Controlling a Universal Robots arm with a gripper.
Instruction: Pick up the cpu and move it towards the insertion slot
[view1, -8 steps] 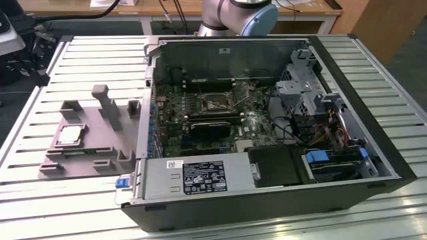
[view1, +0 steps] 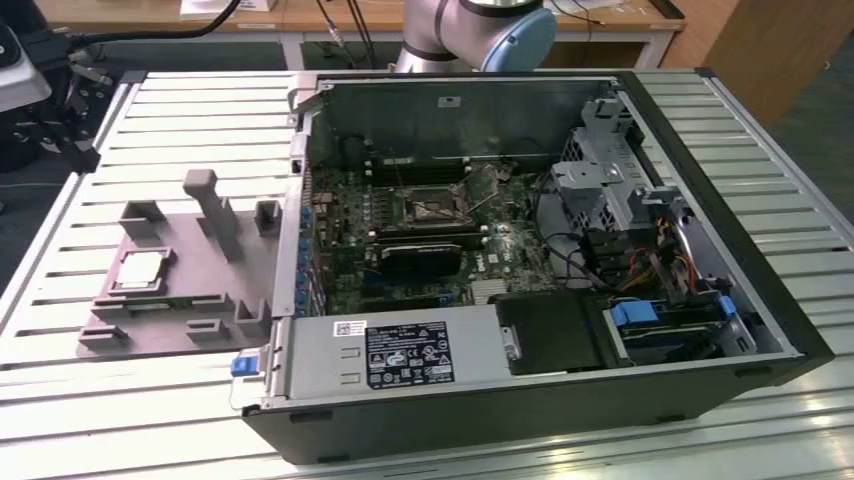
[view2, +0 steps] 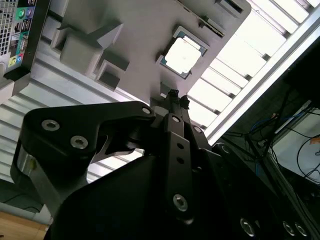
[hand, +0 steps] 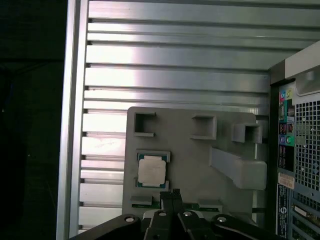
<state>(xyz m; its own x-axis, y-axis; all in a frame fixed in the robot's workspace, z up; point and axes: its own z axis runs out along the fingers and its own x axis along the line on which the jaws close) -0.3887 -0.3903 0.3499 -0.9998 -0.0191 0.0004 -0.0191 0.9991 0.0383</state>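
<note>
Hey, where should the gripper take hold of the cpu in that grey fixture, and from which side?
Come from straight above: the cpu lies flat, face up, in the grey fixture. Probably pinch two opposite thin edges, those clear of the holding lips.

Shiny metal cpu (hand: 150, 171), matt grey plastic fixture (hand: 192, 160)
</note>
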